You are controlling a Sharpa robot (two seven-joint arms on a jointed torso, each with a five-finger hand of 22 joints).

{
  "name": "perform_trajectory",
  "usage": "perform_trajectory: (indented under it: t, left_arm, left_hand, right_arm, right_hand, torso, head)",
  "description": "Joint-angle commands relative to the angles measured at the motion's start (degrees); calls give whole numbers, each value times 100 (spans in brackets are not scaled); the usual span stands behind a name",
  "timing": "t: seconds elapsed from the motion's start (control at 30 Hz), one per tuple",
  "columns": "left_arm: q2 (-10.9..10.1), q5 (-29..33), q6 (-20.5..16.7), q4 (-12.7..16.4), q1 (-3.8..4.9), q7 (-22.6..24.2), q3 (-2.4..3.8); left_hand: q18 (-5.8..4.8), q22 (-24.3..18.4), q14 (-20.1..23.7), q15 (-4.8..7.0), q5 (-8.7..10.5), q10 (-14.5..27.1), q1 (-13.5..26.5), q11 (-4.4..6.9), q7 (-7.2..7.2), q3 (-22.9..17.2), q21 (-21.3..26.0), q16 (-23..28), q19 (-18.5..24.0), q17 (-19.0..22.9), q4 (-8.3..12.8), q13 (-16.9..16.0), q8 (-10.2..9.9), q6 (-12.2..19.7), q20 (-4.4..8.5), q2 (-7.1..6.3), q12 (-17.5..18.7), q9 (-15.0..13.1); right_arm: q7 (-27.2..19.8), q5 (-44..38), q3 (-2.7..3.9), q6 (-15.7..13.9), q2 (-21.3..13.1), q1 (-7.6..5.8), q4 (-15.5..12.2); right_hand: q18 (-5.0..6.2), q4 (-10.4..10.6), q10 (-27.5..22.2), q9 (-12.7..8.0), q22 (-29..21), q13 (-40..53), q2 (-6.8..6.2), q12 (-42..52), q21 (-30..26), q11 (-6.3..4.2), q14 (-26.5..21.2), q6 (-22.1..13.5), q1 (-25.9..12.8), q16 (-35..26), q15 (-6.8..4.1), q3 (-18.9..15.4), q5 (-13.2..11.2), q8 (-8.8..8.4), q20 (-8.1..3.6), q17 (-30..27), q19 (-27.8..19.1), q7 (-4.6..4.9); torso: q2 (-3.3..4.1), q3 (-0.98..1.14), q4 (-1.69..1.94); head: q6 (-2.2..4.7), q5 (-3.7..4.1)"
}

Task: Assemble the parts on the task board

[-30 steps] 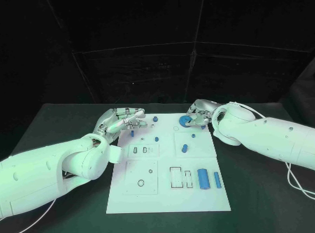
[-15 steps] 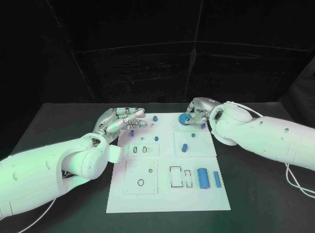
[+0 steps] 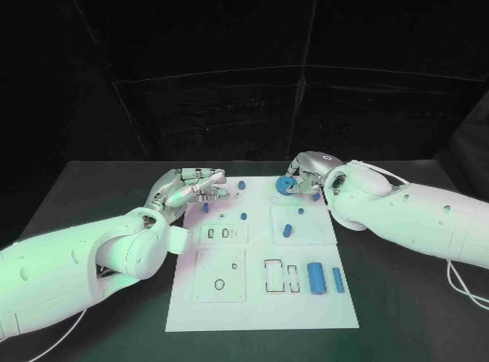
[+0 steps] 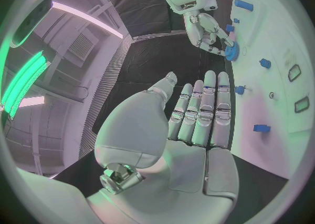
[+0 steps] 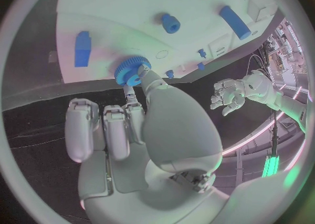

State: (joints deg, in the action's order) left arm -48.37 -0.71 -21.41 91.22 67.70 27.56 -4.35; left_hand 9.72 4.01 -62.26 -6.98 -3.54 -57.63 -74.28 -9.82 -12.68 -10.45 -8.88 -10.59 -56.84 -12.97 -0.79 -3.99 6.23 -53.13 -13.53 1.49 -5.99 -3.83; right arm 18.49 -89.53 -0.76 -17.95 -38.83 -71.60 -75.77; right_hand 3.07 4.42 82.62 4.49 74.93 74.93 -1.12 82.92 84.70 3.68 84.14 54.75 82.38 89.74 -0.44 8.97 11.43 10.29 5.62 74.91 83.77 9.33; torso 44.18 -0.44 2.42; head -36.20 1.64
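Right hand (image 3: 302, 181) pinches blue gear (image 3: 285, 185) at board's (image 3: 261, 302) far edge; judged just picked up, next carry it to its place. Left hand (image 3: 187, 185) hovers, fingers apart, empty.

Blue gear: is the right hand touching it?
Touching. In the right wrist view the right hand's fingers press against the gear at the board's edge.

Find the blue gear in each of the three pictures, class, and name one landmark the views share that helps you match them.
Head view: the gear is at the board's far edge, at the right hand's fingertips.
Left wrist view: gear at the far hand's fingers, beyond the left hand.
Right wrist view: gear at the board's edge, against this hand's fingertips.
Shared landmark: the white board.
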Motion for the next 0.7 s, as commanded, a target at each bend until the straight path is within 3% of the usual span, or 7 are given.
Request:
perform_trajectory:
  t: [0.03, 0.33, 0.7]
  left_arm:
    - [-9, -13, 112, -14, 9, 18, 5]
    - [-47, -13, 143, -53, 10, 25, 6]
    - [-85, 24, 134, -95, 11, 36, 6]
  left_hand:
    - [78, -9, 7, -25, -6, -17, -7, -19, -23, -10, 36, 22, -43, -9, 31, 2, -33, -9, -3, 6, 30, 3]
    - [78, -9, 7, -25, -6, -17, -7, -19, -23, -10, 36, 22, -43, -9, 31, 2, -33, -9, -3, 6, 30, 3]
    - [78, -10, 8, -25, -5, -17, -13, -19, -22, -12, 40, 25, -45, -13, 38, 3, -37, -6, -3, 6, 33, 4]
  right_arm:
    - [-94, -197, 3, -350, -2, -11, -178]
    - [-64, -648, 2, -824, 165, -10, -517]
    - [-14, -810, -10, -793, 720, 51, -332]
  right_hand:
    - [-62, -5, 56, -7, 309, 580, -26, 16, 58, -9, 586, 160, -171, 26, -31, 56, 139, -46, -29, 1509, 75, -87]
    - [-75, 5, 66, -26, 374, 592, -42, 17, 85, -6, 586, 140, -238, 26, -26, 129, 206, -105, -28, 1509, 107, -79]
    - [-81, 16, 70, -32, 402, 596, -40, 15, 98, -2, 586, 139, -279, 26, -21, 171, 184, -130, -24, 1509, 121, -74]
  torso:
    - [0, 3, -5]
    - [-2, -6, 5]
    - [6, -11, 14]
  head:
    - [12, -11]
    - [19, -21]
    - [7, -70]
